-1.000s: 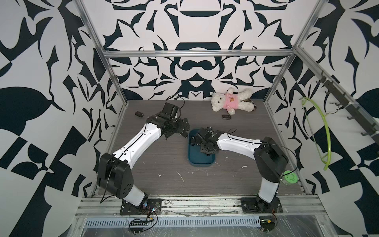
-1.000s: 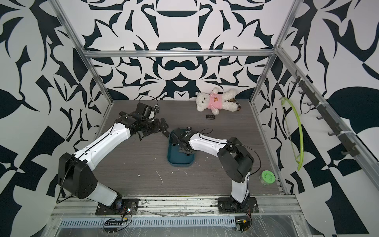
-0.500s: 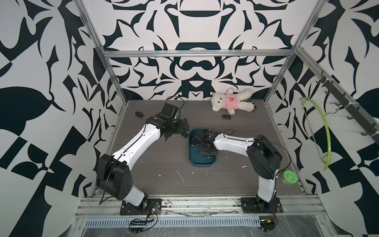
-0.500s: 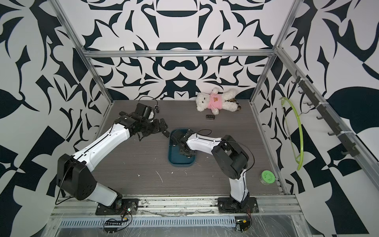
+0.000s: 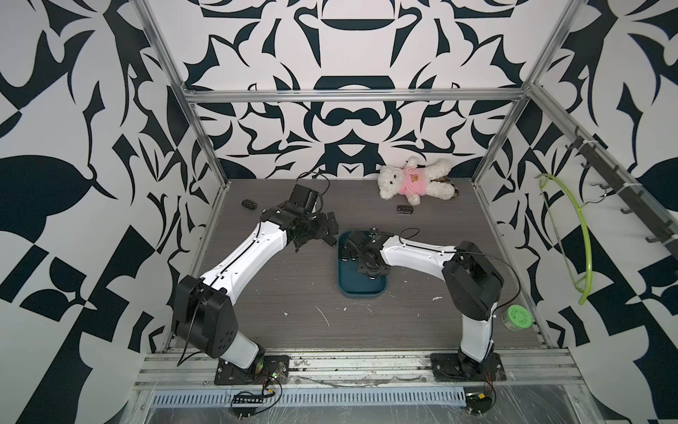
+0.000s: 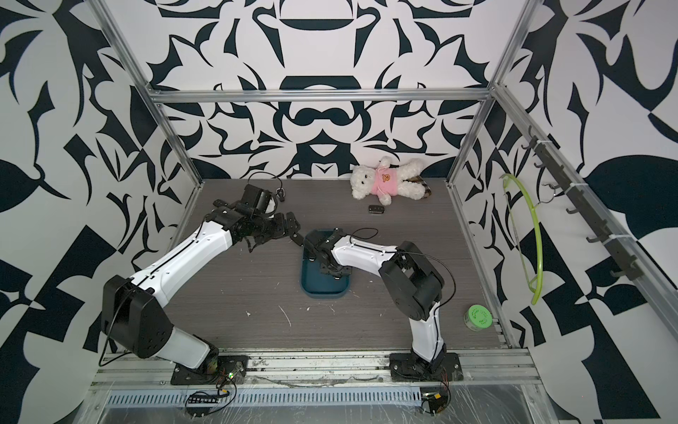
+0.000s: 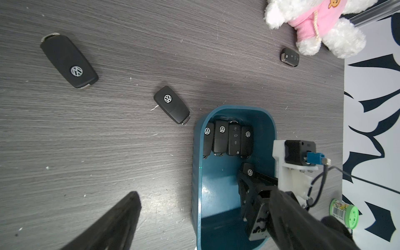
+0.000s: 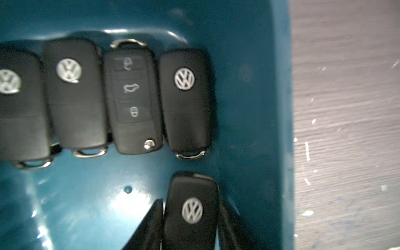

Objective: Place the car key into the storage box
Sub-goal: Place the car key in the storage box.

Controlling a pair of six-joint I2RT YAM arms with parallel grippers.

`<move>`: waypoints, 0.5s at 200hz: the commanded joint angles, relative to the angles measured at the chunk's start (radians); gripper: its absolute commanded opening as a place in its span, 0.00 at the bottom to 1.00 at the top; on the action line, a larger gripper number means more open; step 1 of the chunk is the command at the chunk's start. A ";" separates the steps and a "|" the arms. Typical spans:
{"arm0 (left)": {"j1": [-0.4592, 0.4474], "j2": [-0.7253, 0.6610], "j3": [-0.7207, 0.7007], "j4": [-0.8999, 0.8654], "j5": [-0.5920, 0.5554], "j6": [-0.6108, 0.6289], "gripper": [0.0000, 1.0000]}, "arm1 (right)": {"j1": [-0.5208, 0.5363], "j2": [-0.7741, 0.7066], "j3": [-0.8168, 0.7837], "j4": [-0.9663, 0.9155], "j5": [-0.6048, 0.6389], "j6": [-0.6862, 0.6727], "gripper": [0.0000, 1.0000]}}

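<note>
Right gripper (image 8: 190, 202) low inside storage box (image 8: 279, 108), jaws close on either side of car key (image 8: 191, 213); gripping or slack, cannot tell. Key sits by right wall, just nearer than row of four keys (image 8: 129, 97) at far end. Left gripper (image 5: 330, 231) spread wide, empty, just far-left of box.

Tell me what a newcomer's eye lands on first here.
The teal storage box in the middle of the table, with a row of four key fobs at its far end and a fifth car key framed by the right gripper beside that row. Next, the white teddy bear in a pink shirt at the table's back edge.
</note>
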 commanded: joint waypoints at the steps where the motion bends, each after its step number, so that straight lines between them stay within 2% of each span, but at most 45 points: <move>1: 0.005 -0.014 -0.017 0.001 0.006 -0.003 0.99 | 0.007 0.011 0.042 -0.060 0.044 0.003 0.45; 100: 0.005 -0.008 -0.013 0.003 0.007 -0.001 0.99 | 0.019 -0.027 0.042 -0.025 0.026 -0.023 0.43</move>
